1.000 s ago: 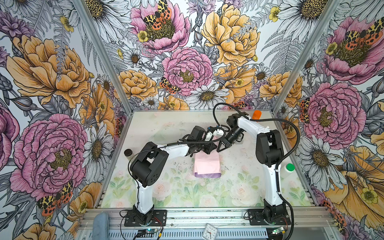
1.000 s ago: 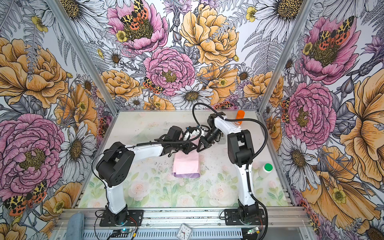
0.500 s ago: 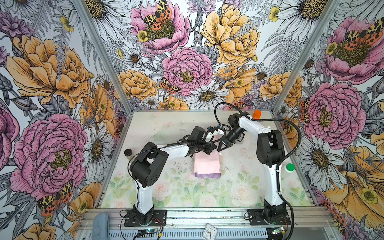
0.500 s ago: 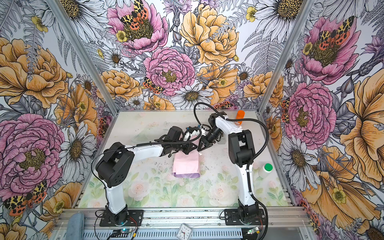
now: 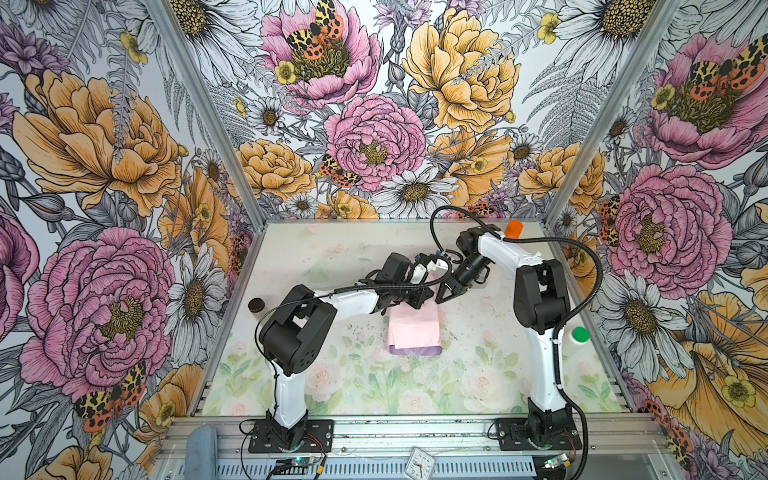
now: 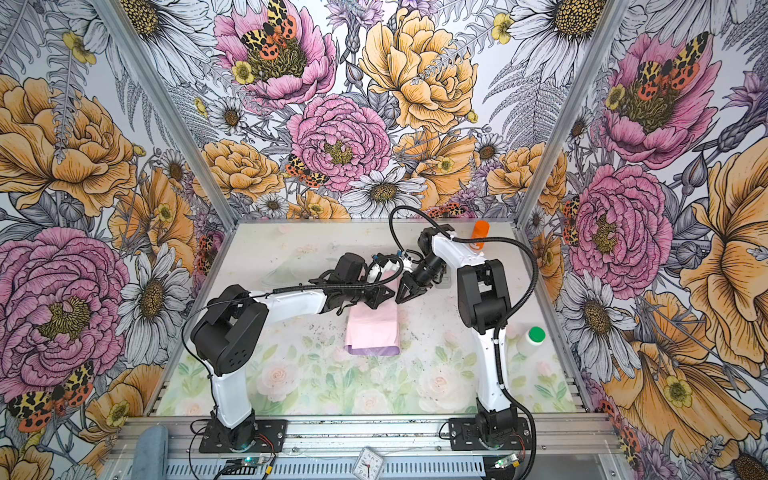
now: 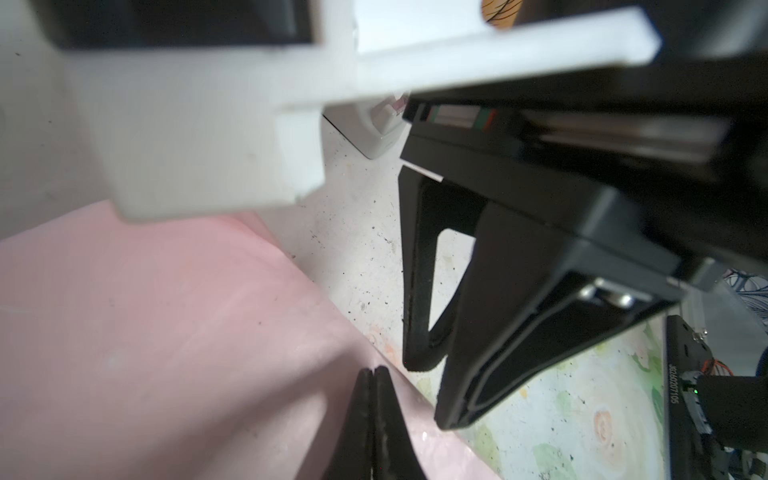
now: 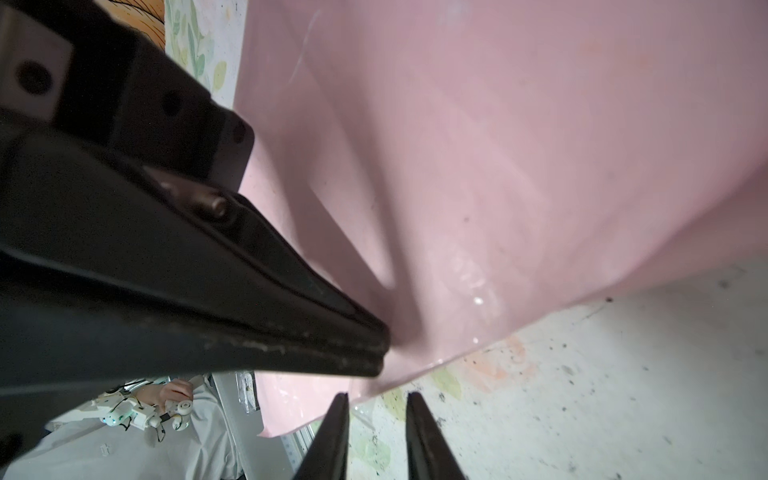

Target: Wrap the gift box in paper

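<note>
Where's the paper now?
In both top views the paper lies folded at the centre of the table, with the left gripper and right gripper at its far edge.

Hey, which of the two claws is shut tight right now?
The left claw: its fingers meet with no gap, tips over the pink paper. The right claw shows a clear gap between its fingers, with nothing in it.

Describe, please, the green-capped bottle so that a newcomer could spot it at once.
Find the floral-printed table and follow its right edge, just outside the right arm. There sits a small white bottle; its green cap sets it apart from the orange-capped container at the far right corner.
</note>
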